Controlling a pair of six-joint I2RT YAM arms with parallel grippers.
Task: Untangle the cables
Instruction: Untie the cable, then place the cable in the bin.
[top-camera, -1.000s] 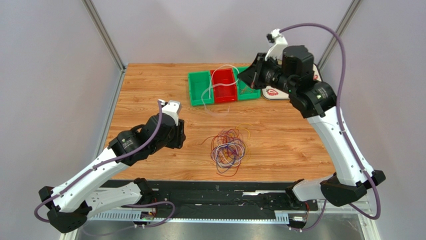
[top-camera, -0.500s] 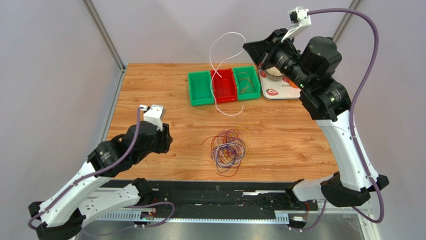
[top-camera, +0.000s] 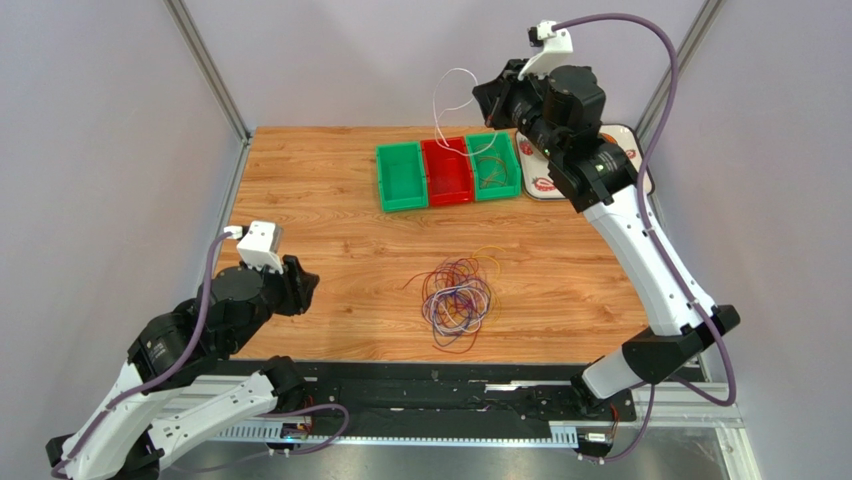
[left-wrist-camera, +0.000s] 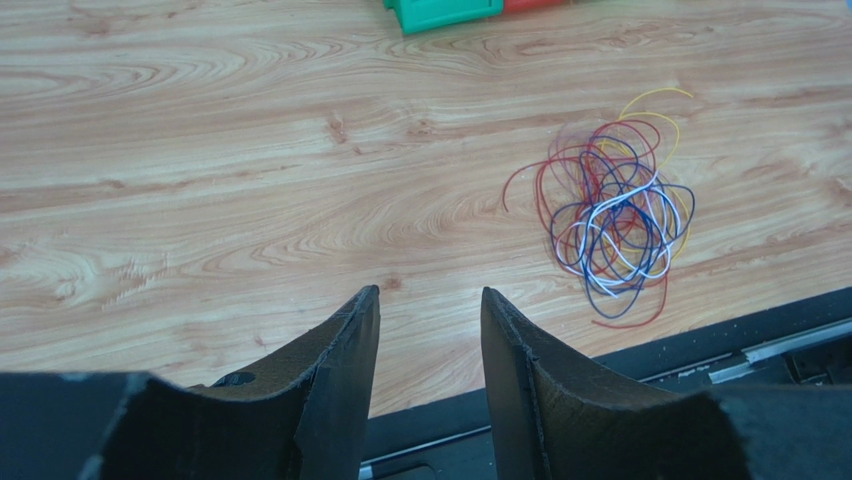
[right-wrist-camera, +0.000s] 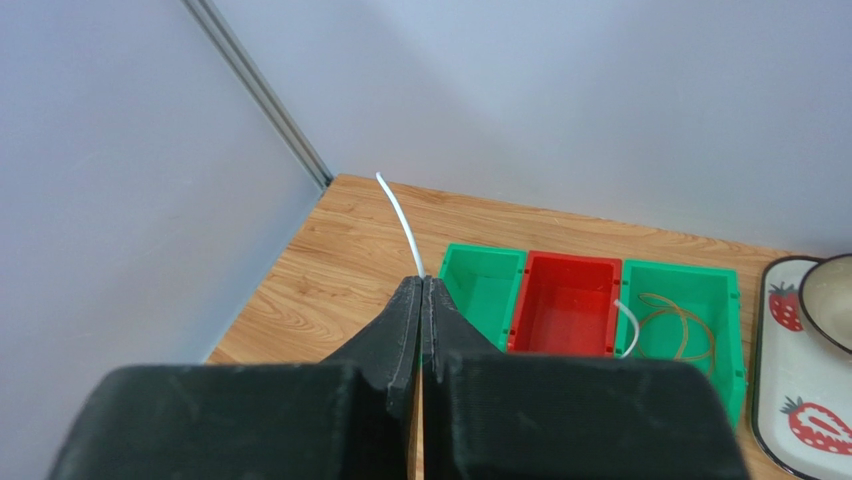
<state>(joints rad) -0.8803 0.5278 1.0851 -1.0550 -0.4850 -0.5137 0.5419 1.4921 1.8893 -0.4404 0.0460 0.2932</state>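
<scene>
At the near left of the bench (top-camera: 330, 190), the left arm (top-camera: 190, 335) is well above the wood. Its jaws stand partly open and hold nothing; in the left wrist view only bare wood shows between the two fingers (left-wrist-camera: 345, 360).

To the right of it, in the near middle of the bench, lies the tangle of cables (top-camera: 458, 300). It is a loose pile of thin loops in red, dark blue or purple, white, yellow and orange, all crossing one over another. Neither arm touches it.

Farther back, three small bins stand side by side in a row: the left green bin (top-camera: 400, 178), the red bin (top-camera: 447, 172) and the right green bin (top-camera: 495, 168). In the right green bin lies one thin loop of olive-brown cable (right-wrist-camera: 675, 320).

Above the far edge, the right arm (top-camera: 640, 250) is raised high. Its jaws are closed on a white cable (right-wrist-camera: 400, 215), which makes a loop in the air and hangs above the red and right green bins.

Just right of the bins lies a white tray with strawberry pictures (right-wrist-camera: 790, 400).
</scene>
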